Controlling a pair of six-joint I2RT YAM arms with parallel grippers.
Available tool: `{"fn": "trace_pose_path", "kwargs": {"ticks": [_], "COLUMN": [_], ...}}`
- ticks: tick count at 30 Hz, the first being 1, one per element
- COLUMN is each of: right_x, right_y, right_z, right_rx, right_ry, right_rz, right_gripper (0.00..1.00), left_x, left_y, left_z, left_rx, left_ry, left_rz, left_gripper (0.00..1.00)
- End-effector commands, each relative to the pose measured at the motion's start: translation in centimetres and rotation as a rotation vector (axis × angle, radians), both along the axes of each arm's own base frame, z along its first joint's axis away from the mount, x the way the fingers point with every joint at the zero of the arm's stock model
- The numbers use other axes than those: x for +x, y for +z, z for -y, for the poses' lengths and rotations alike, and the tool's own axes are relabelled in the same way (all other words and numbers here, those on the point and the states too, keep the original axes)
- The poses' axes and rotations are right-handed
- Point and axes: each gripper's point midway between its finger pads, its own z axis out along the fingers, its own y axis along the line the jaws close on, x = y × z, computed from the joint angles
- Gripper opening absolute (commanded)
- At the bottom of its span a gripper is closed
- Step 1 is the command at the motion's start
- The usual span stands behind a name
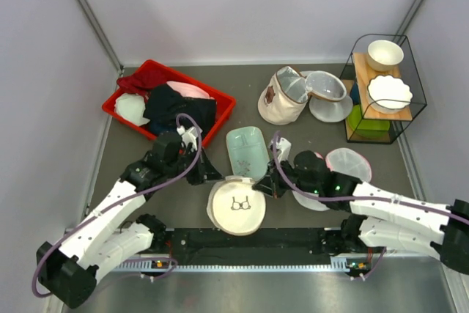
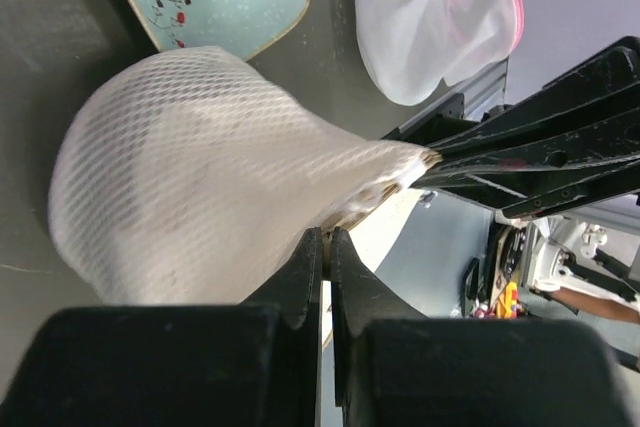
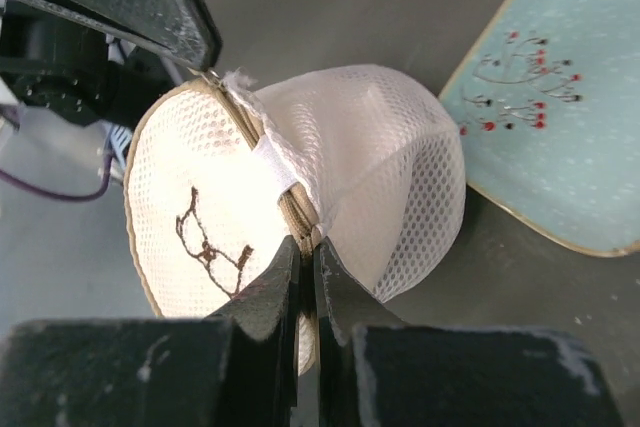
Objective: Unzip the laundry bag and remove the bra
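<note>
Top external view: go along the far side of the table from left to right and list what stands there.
red tray holding clothes → beige pouch → round mesh bags → wire rack holding white bowls

No words, brands or numbers are showing anywhere. The one clear sign is a small black line drawing of a bra (image 3: pixel 212 242), sitting on the round flat face of the bag (image 1: pixel 236 219). A brown emblem (image 1: pixel 270 95) is showing on the pouch (image 1: pixel 282 108), too small to be making out, and the tray (image 3: pixel 560 127) is carrying only thin black and red sprig drawings.
</note>
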Motion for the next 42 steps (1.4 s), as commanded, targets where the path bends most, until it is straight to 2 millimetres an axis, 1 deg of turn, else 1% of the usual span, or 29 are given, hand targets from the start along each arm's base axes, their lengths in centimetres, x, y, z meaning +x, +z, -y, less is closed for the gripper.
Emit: {"fn": "trace_pose_path", "kwargs": {"ticks": [1,3,6,8,9,11,12,14,15,16,17,18,20,21,22,23,25,26,28,29,30,32,33,36,37,38,39,40,42], "right_x": [3.0,3.7,4.0,3.9,3.8,3.5,2.8,1.9,1.6,1.5,1.5,2.0,2.4,2.7,2.8,3.4,3.6,3.9,4.0,3.6,3.7,3.5,3.4,2.6,2.5,2.6,2.4,2.6,3.1], "right_y": [1.4,1.2,1.1,0.8,0.4,0.4,0.5,0.5,1.4,1.0,0.9,2.4,2.9,4.6,5.6,6.5,7.2,7.5,7.8,9.0,7.7,8.0,6.9,7.0,6.2,6.5,6.4,5.5,5.4], "right_z": [2.6,4.2,5.6,6.0,6.2,6.0,5.4,4.6,4.2,4.5,4.6,4.5,4.8,4.5,4.0,3.4,2.5,1.5,0.3,-0.7,-1.6,-2.8,-3.6,-5.3,-6.0,-6.5,-7.0,-7.4,-7.8], "right_rx": [0.032,0.02,0.043,0.062,0.063,0.081,0.098,0.075,0.077,0.025,-0.011,-0.008,-0.06,-0.045,-0.064,-0.078,-0.104,-0.122,-0.138,-0.113,-0.147,-0.142,-0.162,-0.149,-0.168,-0.165,-0.164,-0.182,-0.192], "right_ry": [-0.241,-0.332,-0.409,-0.435,-0.438,-0.424,-0.371,-0.275,-0.237,-0.213,-0.201,-0.205,-0.185,-0.183,-0.122,-0.114,-0.053,-0.027,0.032,0.081,0.127,0.177,0.208,0.278,0.294,0.299,0.313,0.319,0.304], "right_rz": [0.084,0.089,0.085,0.063,0.054,0.046,0.042,0.069,0.076,0.101,0.105,0.137,0.195,0.23,0.295,0.316,0.358,0.353,0.372,0.376,0.363,0.352,0.324,0.311,0.297,0.308,0.311,0.295,0.297], "right_gripper": [0.0,0.0,0.0,0.0,0.0,0.0,0.0,0.0,0.15,0.33,0.55,0.8,0.9,0.92,0.93,0.93,0.93,0.93,0.93,0.94,0.94,0.94,0.94,0.93,0.91,0.9,0.88,0.81,0.67], "left_x": [0.9,0.9,1.1,1.6,1.8,1.8,2.2,2.0,2.2,2.3,2.4,2.6,2.7,2.9,3.0,3.1,3.0,3.0,2.9,2.9,2.8,2.6,2.5,2.3,2.2,2.2,2.1,2.1,2.0], "left_y": [0.8,0.8,0.7,1.1,1.8,2.8,3.8,4.5,4.5,4.5,4.8,4.7,5.2,5.1,5.5,5.4,5.7,5.8,6.0,6.1,6.1,5.9,5.9,5.7,5.5,5.6,5.5,5.6,5.7], "left_z": [-1.6,-2.2,-3.7,-4.5,-4.6,-3.9,-3.3,-2.7,-2.6,-2.5,-2.4,-2.3,-2.1,-2.0,-1.8,-1.8,-1.6,-1.5,-1.5,-1.5,-1.5,-1.5,-1.5,-1.5,-1.6,-1.6,-1.6,-1.6,-1.6], "left_rx": [0.064,0.078,0.106,0.093,0.067,0.005,-0.041,-0.075,-0.069,-0.066,-0.068,-0.063,-0.063,-0.059,-0.065,-0.065,-0.072,-0.078,-0.083,-0.088,-0.09,-0.092,-0.094,-0.101,-0.1,-0.105,-0.105,-0.108,-0.111], "left_ry": [0.043,0.061,0.119,0.166,0.184,0.16,0.142,0.107,0.099,0.092,0.083,0.073,0.051,0.049,0.034,0.03,0.021,0.016,0.016,0.016,0.014,0.017,0.016,0.016,0.02,0.02,0.019,0.017,0.018], "left_rz": [0.06,0.053,0.05,0.052,0.065,0.091,0.136,0.131,0.126,0.128,0.134,0.134,0.153,0.151,0.16,0.153,0.152,0.152,0.155,0.161,0.16,0.154,0.15,0.145,0.143,0.149,0.144,0.148,0.149], "left_gripper": [0.0,0.0,0.0,0.0,0.0,0.0,0.0,0.0,0.0,0.0,0.0,0.0,0.0,0.0,0.0,0.0,0.0,0.0,0.0,0.0,0.0,0.0,0.0,0.0,0.0,0.0,0.0,0.0,0.0]}}
